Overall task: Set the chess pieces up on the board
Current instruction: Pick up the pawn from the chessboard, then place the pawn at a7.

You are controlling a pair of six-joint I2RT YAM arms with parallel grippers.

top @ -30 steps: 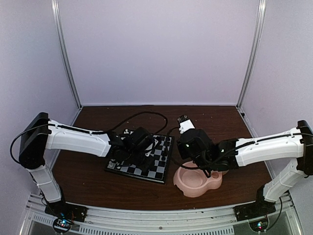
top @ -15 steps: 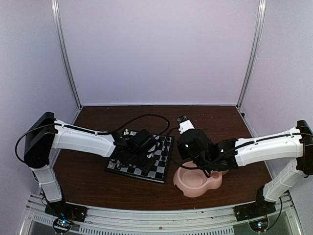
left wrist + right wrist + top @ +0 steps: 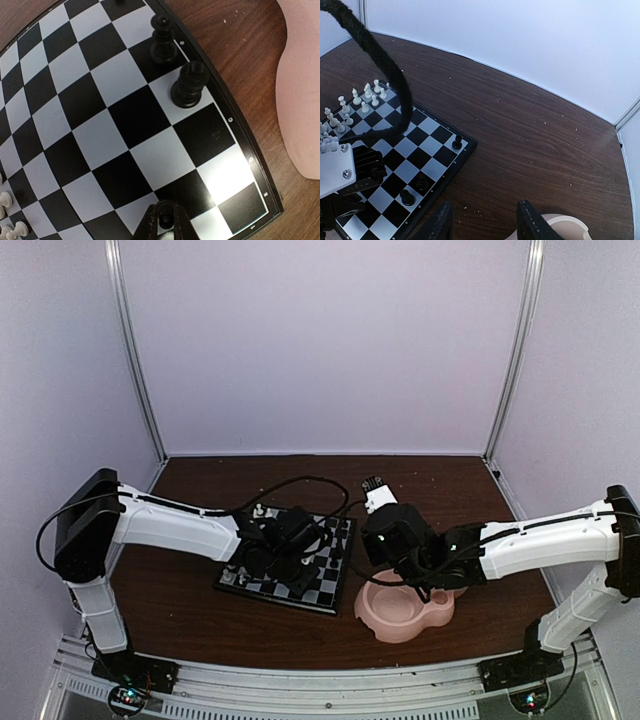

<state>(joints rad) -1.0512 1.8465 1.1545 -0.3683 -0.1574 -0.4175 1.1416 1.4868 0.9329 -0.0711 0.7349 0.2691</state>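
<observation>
The board (image 3: 150, 115) fills the left wrist view. Two black chess pieces (image 3: 189, 86) stand along its right edge, and white ones (image 3: 18, 229) crowd the bottom left corner. My left gripper (image 3: 166, 220) is low over a pale square near the board's near edge. Its jaws are shut on the round head of a small black piece (image 3: 166, 223). My right gripper (image 3: 485, 225) hangs open and empty above bare table beside the board (image 3: 415, 160). From there I see three black pieces (image 3: 457, 142) along the near edge and white pieces (image 3: 360, 100) at the far side.
A pink double-bowl dish (image 3: 405, 612) sits right of the board (image 3: 322, 586), under my right arm; its rim (image 3: 567, 225) shows by the right fingers. A black cable (image 3: 385, 65) crosses the right wrist view. Walls close in the brown table.
My left gripper has shifted slightly right over the board and its jaws have drawn together on the small black piece. The right arm has not moved.
</observation>
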